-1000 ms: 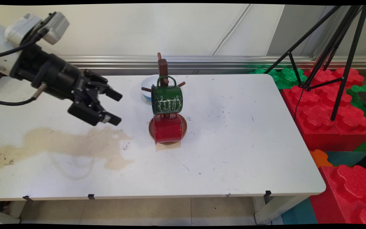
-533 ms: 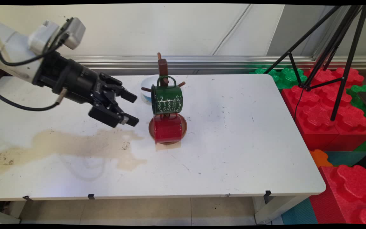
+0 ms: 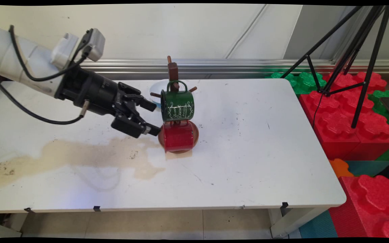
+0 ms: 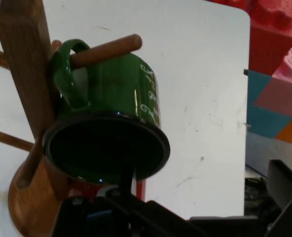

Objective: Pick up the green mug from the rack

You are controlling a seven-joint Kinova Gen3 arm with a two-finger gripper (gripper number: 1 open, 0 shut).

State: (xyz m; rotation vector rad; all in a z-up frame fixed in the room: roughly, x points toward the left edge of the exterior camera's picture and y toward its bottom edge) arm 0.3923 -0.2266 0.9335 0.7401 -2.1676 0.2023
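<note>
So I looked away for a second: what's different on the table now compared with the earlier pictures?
The gripper, open throughout, moved right across the table toward the wooden mug stand and now sits right beside the green mug and red mug. It has taken hold of nothing. Both mugs, the stand and the brown stain stayed put.

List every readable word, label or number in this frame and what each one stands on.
Green mug, hung on the wooden mug tree: white cursive lettering with scrollwork. The largest word may read "Dessert", but I cannot be sure; the smaller lines are too small to read.
Gripper, black body: a small pale marking, too small to read.
Red mug, white table, red blocks: no text visible.
</note>
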